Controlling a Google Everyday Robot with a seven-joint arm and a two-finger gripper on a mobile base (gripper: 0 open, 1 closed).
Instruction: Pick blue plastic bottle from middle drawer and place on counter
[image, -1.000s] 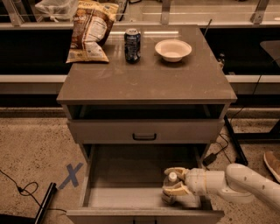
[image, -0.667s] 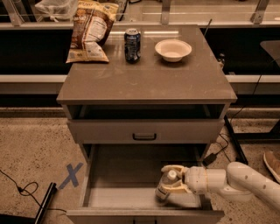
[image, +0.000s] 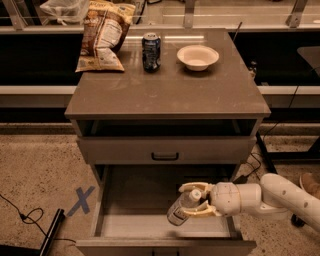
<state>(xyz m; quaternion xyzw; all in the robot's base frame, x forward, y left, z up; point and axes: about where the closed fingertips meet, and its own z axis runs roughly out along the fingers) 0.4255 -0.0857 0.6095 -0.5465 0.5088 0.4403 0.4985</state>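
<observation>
I am holding the gripper inside the middle drawer. Its fingers are grasping the tilted blue plastic bottle.

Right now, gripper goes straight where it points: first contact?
The gripper, in the middle drawer gripping the blue plastic bottle, points picture-left; probably the drawer's wall there first, depth unclear.

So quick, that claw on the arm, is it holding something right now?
The gripper is closed on the bottle, with a finger on either side near the cap, over the open drawer.
</observation>
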